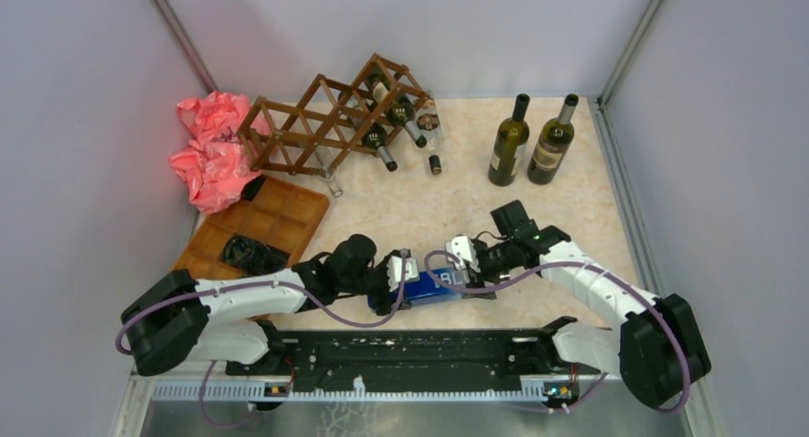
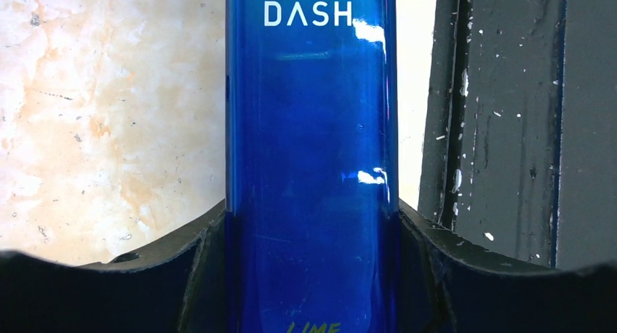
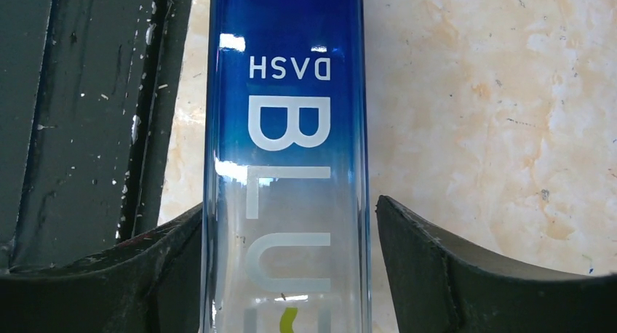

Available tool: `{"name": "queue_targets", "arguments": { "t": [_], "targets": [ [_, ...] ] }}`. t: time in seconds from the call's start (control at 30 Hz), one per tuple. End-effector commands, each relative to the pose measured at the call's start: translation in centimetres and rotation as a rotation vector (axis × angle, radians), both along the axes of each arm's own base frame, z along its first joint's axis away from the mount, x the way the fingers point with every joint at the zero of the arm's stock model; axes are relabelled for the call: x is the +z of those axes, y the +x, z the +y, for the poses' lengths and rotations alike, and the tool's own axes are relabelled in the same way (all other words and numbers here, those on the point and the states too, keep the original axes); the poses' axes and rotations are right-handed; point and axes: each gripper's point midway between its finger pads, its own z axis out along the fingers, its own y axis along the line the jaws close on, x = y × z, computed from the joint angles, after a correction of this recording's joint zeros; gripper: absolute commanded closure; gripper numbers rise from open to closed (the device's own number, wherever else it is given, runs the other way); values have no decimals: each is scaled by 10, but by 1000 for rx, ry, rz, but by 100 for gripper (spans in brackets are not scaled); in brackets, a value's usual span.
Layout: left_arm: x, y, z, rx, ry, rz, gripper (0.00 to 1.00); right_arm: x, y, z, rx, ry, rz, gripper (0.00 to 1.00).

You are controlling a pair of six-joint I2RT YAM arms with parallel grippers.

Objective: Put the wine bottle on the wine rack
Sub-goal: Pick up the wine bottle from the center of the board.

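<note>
Nearest, a scuffed black rail (image 1: 420, 356) runs along the front edge of the bench (image 1: 458, 208), whose top is glossy, marbled beige. Just beyond it a blue bottle (image 1: 434, 286) of smooth glass, slim and square-sided with white lettering, lies on its side between the two arms. The left fingers (image 2: 145, 282), matte black and curved, are closed halfway and press both sides of the bottle in a firm grip. The right fingers (image 3: 451, 275) straddle its other end, parted slightly wider than the glass, with a thin gap on one side. Farther left is a flat brown wooden tray (image 1: 286, 213) of square compartments, then crumpled pink plastic (image 1: 215, 146). At the back, left of centre, stands the wine rack (image 1: 324, 122), a dark lattice of thin slats, with several bottles (image 1: 396, 108) in its right-hand cells. Two dark green bottles (image 1: 508, 141) stand upright at the far right.
</note>
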Motion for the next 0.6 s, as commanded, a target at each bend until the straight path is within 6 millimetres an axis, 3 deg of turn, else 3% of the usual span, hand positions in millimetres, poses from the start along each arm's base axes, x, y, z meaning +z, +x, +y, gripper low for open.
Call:
{"name": "queue_targets", "arguments": {
  "t": [0.0,0.1,0.2,0.37,0.4,0.47,0.57],
  "targets": [
    [68,14,-37,-57,-209,-140,100,3,6,7,16,14,-46,27],
    [68,15,-36,-53,-207,-143,100,0,6,4,21,0,-63,32],
    [68,15,-36,-51,-207,-147,100,1,3,3,31,3,-60,44],
    [68,17,-34,-34,-208,-148,100,9,-7,6,67,40,-46,95],
    [68,18,-34,-24,-206,-151,100,12,-7,7,60,45,-43,100],
    [66,23,-33,6,-198,-152,99,20,-3,9,21,61,-38,100],
    [59,28,-30,53,-182,-139,64,30,1,13,-32,88,-21,100]
  ]
}}
